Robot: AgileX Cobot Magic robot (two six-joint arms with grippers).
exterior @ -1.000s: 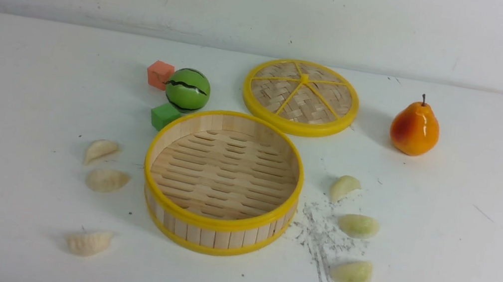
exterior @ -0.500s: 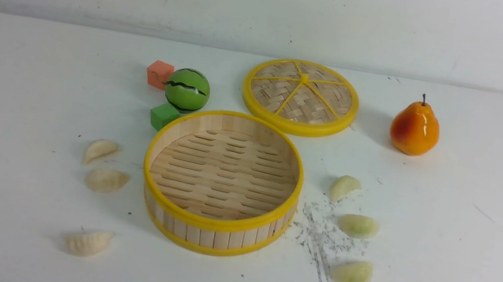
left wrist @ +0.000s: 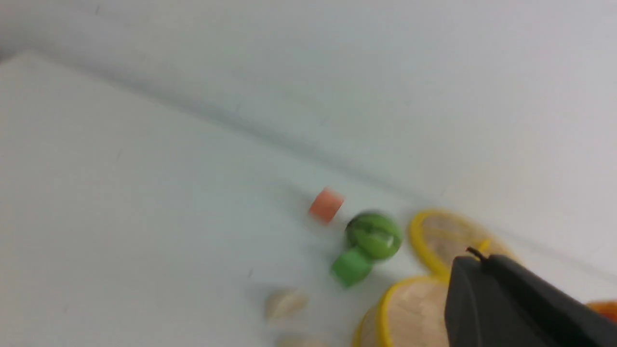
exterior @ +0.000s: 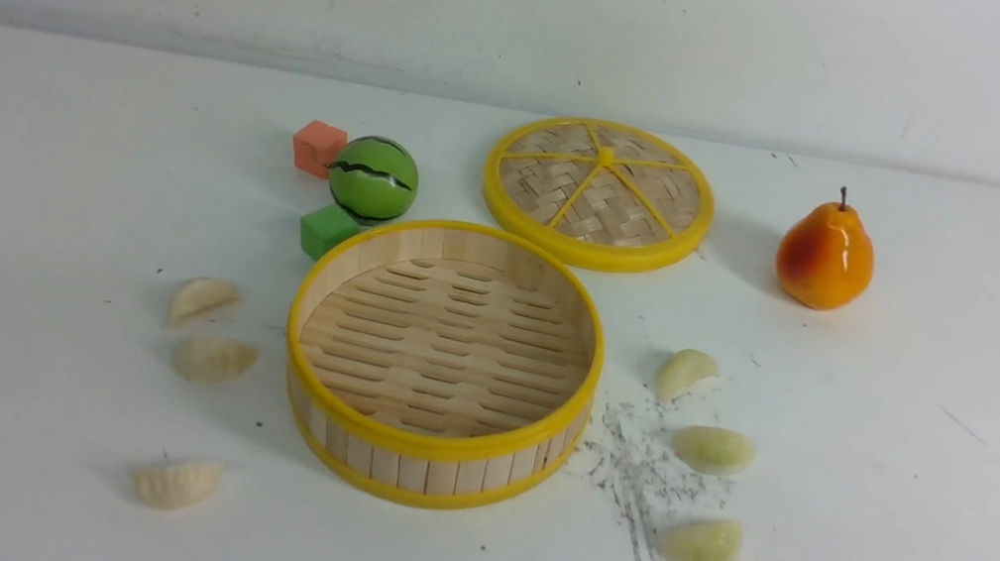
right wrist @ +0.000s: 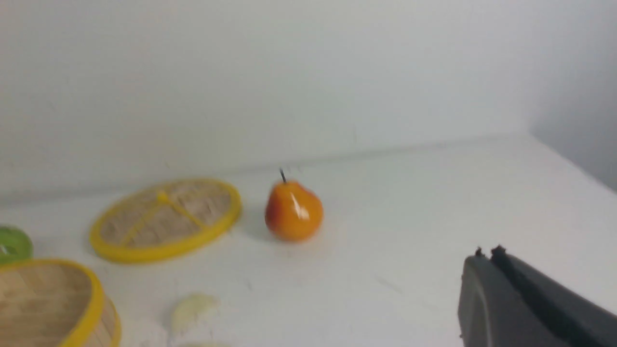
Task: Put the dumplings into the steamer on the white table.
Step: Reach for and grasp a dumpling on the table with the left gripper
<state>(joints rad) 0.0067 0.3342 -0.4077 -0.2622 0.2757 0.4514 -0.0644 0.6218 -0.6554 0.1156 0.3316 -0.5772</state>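
The steamer [exterior: 428, 450] stands empty at the middle of the white table [exterior: 30, 146]. Three cream dumplings lie to its left: one [exterior: 201, 298], one [exterior: 213, 358] and one [exterior: 175, 481]. Three greenish dumplings lie to its right: one [exterior: 684, 371], one [exterior: 713, 449] and one [exterior: 700, 544]. Neither arm shows in the front view. My left gripper [left wrist: 475, 258] is shut and empty, above the table with the steamer [left wrist: 409, 308] beyond it. My right gripper [right wrist: 487, 255] is shut and empty, well apart from a dumpling [right wrist: 193, 308].
A flat woven lid with yellow spokes [exterior: 598, 192] lies behind the steamer. An orange pear [exterior: 824, 255] stands at the right. A watermelon ball [exterior: 373, 178], an orange cube [exterior: 318, 147] and a green cube [exterior: 327, 230] sit back left. Grey scuffs [exterior: 638, 483] mark the table.
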